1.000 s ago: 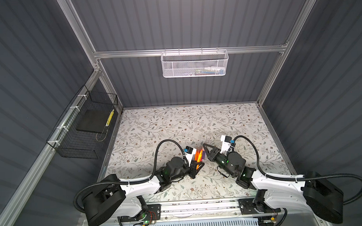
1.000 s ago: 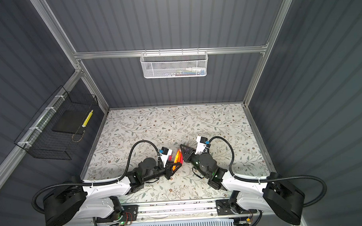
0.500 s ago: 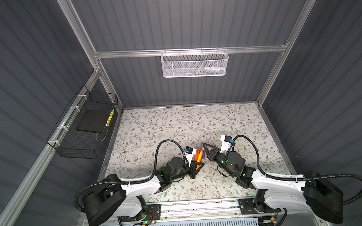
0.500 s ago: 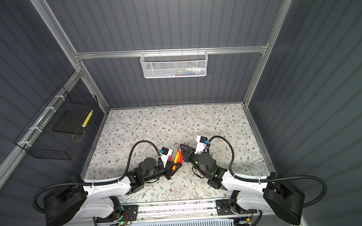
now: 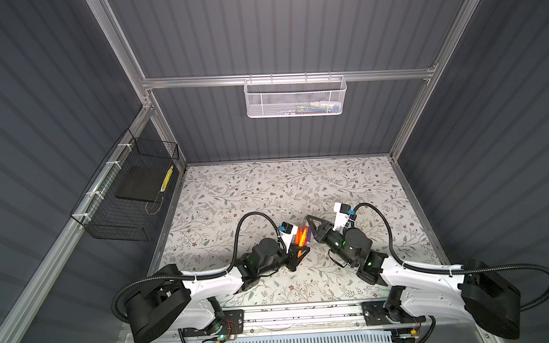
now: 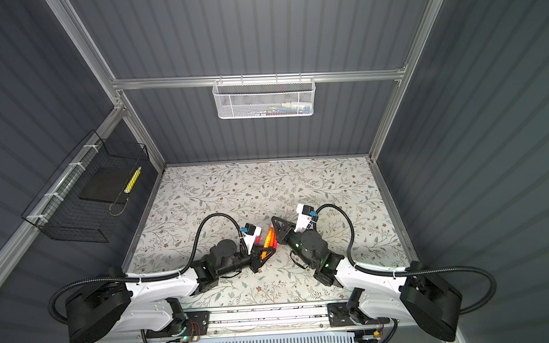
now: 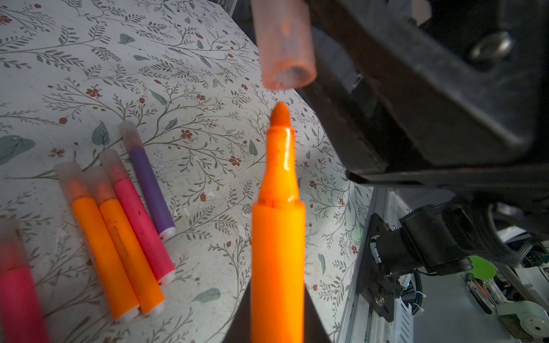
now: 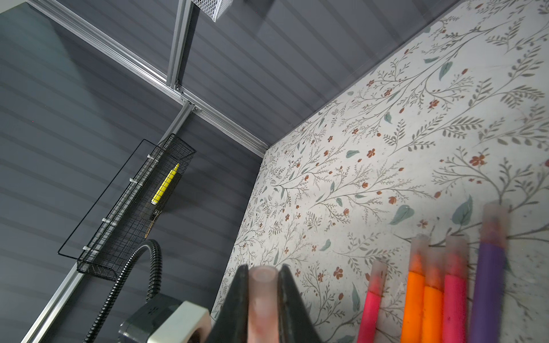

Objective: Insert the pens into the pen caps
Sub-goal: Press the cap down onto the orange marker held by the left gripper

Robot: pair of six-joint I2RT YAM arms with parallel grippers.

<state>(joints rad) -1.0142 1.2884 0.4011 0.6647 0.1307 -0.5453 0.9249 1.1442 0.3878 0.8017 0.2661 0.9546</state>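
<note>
My left gripper (image 7: 277, 308) is shut on an uncapped orange pen (image 7: 277, 237). Its tapered tip points at the open mouth of a translucent pinkish pen cap (image 7: 283, 44), a small gap away and slightly off line. That cap (image 8: 263, 297) is pinched in my shut right gripper (image 8: 263, 285). In both top views the two grippers (image 5: 302, 253) (image 5: 309, 219) meet near the table's front middle. Several capped pens lie side by side on the table below: two orange (image 7: 102, 252), two pink-red (image 7: 142, 225) and one purple (image 7: 150, 190).
A black wire basket (image 5: 123, 209) on the left wall holds a dark pad and a yellow patterned stick (image 5: 166, 182). A white mesh basket (image 5: 295, 97) hangs on the back wall. The floral table (image 5: 267, 191) ends at a metal rail (image 5: 303, 315) in front.
</note>
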